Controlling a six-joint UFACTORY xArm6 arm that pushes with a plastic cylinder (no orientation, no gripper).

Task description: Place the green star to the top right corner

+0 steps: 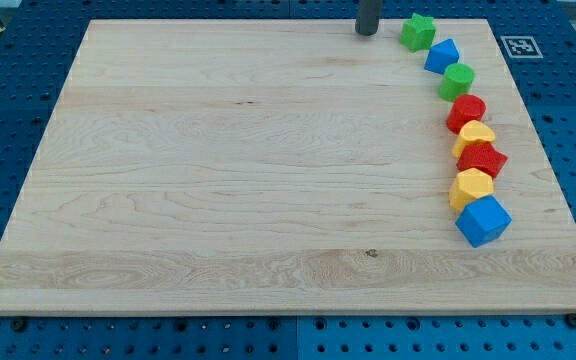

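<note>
The green star [417,32] lies near the view's top right, at the top end of a curved line of blocks. My tip [367,33] stands on the board just left of the star, a small gap apart from it. Below the star along the line come a blue block [442,55], a green round block [458,80], a red block [466,112], a yellow block [475,137], a red star-like block [482,160], a yellow block [471,187] and a blue cube [483,220].
The wooden board [248,180] lies on a blue perforated table. A black-and-white marker tag [520,46] sits at the board's top right corner.
</note>
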